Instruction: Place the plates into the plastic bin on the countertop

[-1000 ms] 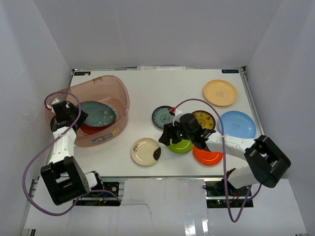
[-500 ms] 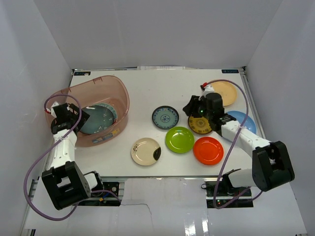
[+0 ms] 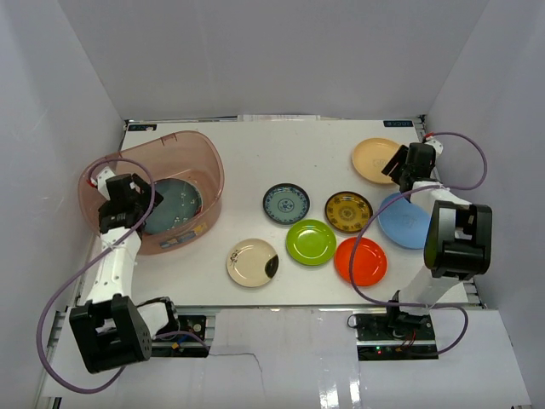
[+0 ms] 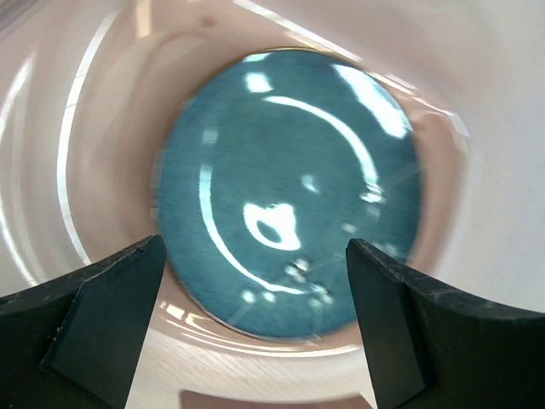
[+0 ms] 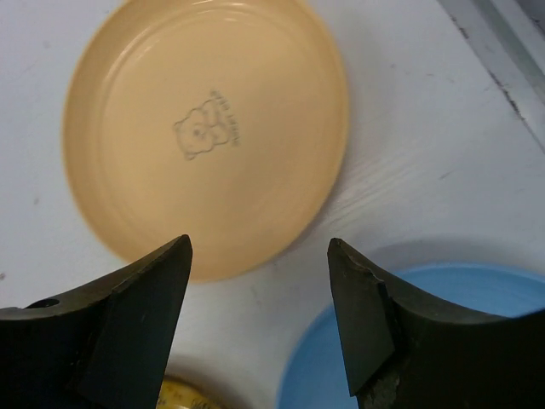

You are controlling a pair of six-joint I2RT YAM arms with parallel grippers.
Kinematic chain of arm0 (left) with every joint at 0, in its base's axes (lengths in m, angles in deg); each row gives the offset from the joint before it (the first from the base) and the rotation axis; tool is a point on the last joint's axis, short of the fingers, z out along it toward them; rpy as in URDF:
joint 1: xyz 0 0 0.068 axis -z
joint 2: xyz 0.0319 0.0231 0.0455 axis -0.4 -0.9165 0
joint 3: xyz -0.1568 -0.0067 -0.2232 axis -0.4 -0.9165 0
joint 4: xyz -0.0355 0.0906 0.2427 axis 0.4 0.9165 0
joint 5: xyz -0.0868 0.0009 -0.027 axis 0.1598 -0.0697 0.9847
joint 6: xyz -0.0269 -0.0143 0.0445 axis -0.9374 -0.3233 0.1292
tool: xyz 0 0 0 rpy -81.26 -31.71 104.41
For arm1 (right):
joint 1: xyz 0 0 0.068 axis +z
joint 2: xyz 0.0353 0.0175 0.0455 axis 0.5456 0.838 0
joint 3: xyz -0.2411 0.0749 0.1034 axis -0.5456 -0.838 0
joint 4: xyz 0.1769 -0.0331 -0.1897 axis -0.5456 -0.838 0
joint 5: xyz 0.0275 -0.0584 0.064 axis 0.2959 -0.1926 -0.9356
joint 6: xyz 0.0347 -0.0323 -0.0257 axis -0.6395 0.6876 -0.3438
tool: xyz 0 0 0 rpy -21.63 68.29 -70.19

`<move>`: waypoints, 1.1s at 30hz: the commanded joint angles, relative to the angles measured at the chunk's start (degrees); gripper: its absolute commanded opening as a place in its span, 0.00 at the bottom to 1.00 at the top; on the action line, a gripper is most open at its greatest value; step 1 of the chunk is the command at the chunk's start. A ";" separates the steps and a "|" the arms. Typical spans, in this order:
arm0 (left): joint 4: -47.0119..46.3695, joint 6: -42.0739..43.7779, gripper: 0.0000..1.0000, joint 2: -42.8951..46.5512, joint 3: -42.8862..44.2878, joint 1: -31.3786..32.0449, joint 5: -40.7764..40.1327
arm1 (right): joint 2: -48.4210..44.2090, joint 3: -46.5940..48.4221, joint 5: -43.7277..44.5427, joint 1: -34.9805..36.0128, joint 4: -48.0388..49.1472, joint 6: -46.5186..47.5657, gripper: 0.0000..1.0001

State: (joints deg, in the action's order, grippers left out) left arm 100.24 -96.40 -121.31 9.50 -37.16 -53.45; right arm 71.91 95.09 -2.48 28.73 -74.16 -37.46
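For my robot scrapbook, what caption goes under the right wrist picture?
Open right gripper hovering by a pale yellow plate with a bear print, beside a blue plate on the countertop.

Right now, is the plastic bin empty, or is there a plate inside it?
Not empty: a dark teal plate lies inside the bin. Whether others lie under it, I cannot tell.

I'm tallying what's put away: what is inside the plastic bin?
A dark teal plate lies flat inside the plastic bin. Whatever may sit under it is covered, and the left claw hides the bin's left side from above.
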 commanded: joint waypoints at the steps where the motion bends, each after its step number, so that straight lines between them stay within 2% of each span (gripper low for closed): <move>1: -2.22 2.97 0.98 5.93 2.81 4.52 0.48 | 4.86 4.32 3.41 -3.12 1.25 -0.93 0.72; 7: -1.34 6.15 0.98 10.68 8.26 14.97 -1.20 | 12.34 10.28 3.06 -4.27 0.55 -0.23 0.72; 10: -1.17 5.36 0.95 10.95 9.23 17.44 4.77 | 16.03 14.41 2.00 -4.28 -0.33 -0.23 0.69; 13: -1.34 1.94 0.90 8.32 10.02 24.20 8.91 | 20.16 17.67 1.30 -4.36 -2.26 -0.40 0.64; 15: -1.96 0.35 0.89 5.69 10.89 32.71 8.04 | 21.41 19.00 1.12 -4.36 -2.71 -0.84 0.58; 16: -2.05 0.26 0.89 1.93 12.73 35.35 7.34 | 22.02 19.00 1.47 -4.36 -2.71 -1.28 0.55; 17: -1.96 0.17 0.89 -0.28 14.05 40.69 7.07 | 22.11 18.83 1.65 -4.36 -2.62 -1.63 0.49; 19: -2.39 -0.09 0.89 -7.22 16.60 45.38 7.68 | 22.29 18.83 0.86 -4.54 -2.53 -2.60 0.44; 23: -5.20 1.22 0.88 -19.79 25.37 57.23 9.09 | 20.89 18.83 -1.33 -4.71 -1.92 -4.27 0.08; 24: -5.91 1.58 0.87 -25.12 27.14 59.96 9.35 | 18.53 18.13 -2.56 -4.71 -0.53 -4.62 0.08; 27: -7.23 1.93 0.86 -32.97 34.87 63.50 10.94 | 11.43 16.20 -4.93 -4.80 2.21 -6.20 0.08; 33: -7.76 3.34 0.79 -52.23 53.39 69.48 11.20 | -2.20 17.60 -8.46 -5.15 0.46 -7.52 0.08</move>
State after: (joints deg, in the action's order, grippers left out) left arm 93.88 -94.43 -169.52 54.90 30.84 -43.00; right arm 78.86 110.80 -8.08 23.81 -76.85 -43.32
